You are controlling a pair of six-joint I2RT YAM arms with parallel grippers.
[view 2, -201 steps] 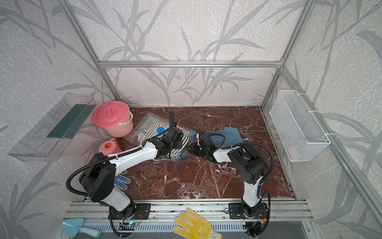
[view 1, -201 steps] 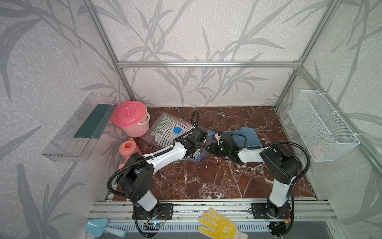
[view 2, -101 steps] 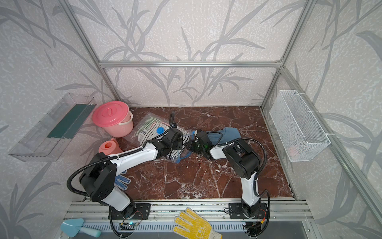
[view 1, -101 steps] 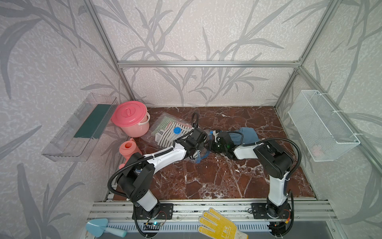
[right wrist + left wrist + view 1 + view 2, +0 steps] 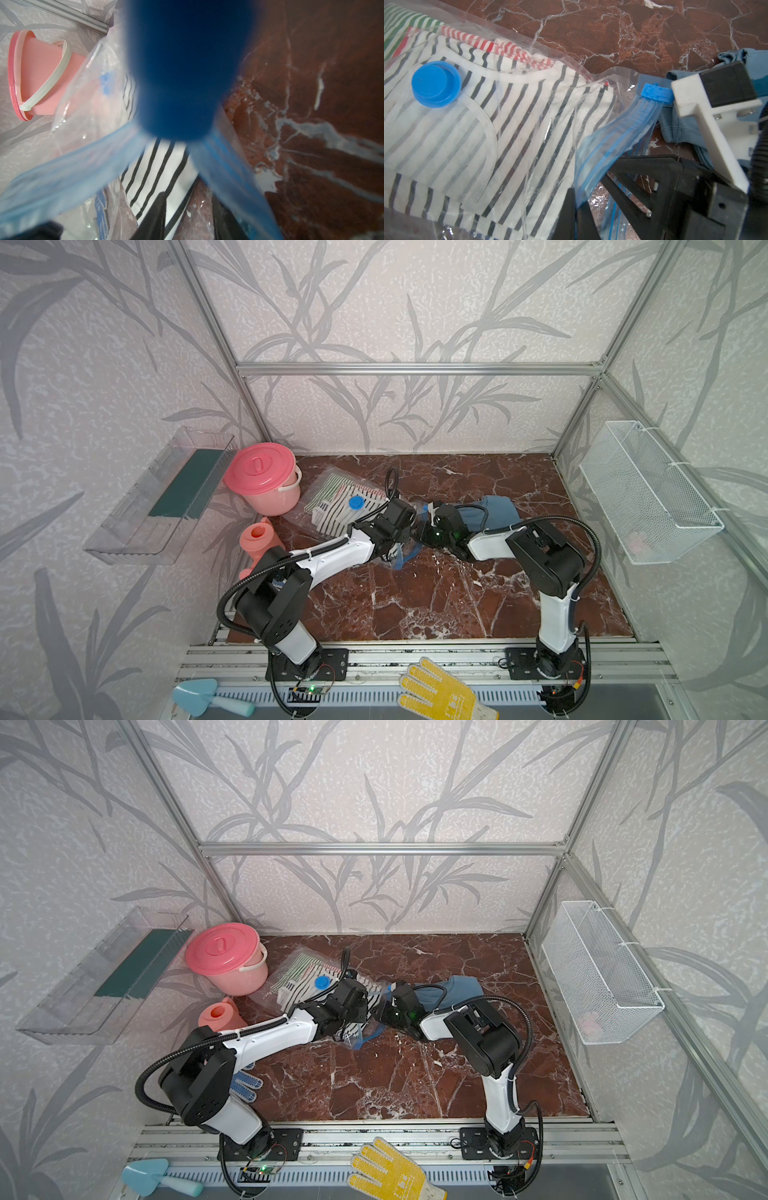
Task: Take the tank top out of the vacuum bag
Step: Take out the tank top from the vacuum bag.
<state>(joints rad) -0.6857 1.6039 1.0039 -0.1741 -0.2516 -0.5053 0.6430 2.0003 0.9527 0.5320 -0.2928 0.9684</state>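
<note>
Left gripper [image 5: 583, 199] jaws are clamped on the blue zip strip [image 5: 618, 135] of the clear plastic vacuum bag [image 5: 332, 506], left of table centre at nine o'clock. Right gripper [image 5: 426, 526] jaws are partly open. Judged step: opening the mouth; next, reach the striped tank top [image 5: 508, 124] inside.

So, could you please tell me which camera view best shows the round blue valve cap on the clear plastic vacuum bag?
The left wrist view: the round blue valve cap sits large, sharp and unobstructed over striped fabric. Both top views show it only as a small blue dot. In the right wrist view I cannot make it out.
</note>
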